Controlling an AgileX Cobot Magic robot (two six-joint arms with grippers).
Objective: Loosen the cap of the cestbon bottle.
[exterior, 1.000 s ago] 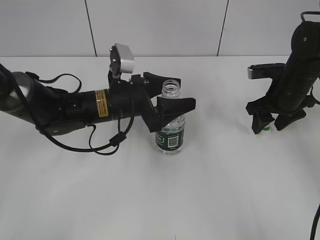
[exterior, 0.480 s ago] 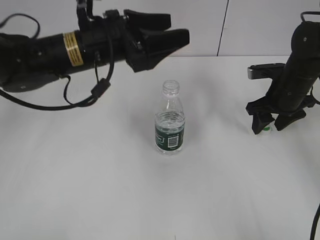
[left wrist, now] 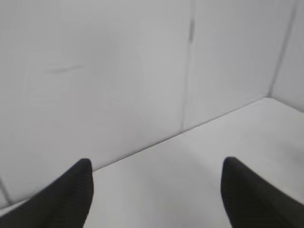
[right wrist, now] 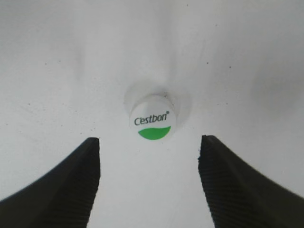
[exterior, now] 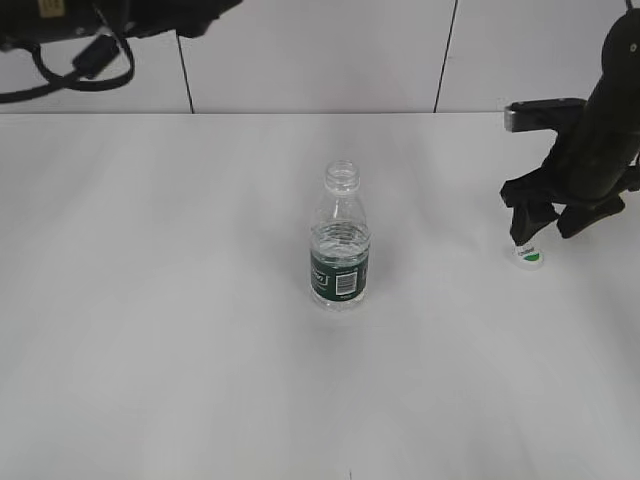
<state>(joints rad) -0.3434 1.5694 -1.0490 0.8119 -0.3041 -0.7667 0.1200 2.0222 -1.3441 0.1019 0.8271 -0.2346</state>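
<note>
The cestbon bottle [exterior: 340, 250] stands upright in the middle of the white table, its neck open with no cap on it. The cap [exterior: 529, 257] lies on the table at the right, white with a green patch; it also shows in the right wrist view [right wrist: 151, 122]. My right gripper [exterior: 548, 222] hangs open just above the cap, and in the right wrist view [right wrist: 149, 152] its fingers are apart and empty. My left gripper [left wrist: 156, 173] is open and empty, raised high and facing the back wall; only the left arm [exterior: 100, 20] shows at the exterior view's top left.
The white table [exterior: 200, 350] ends at a white panelled back wall [exterior: 300, 60]. A black cable [exterior: 85, 75] hangs from the left arm at the top left.
My left gripper left the bottle's neck, rose and withdrew to the top left. My right gripper lifted slightly, uncovering the cap on the table.
</note>
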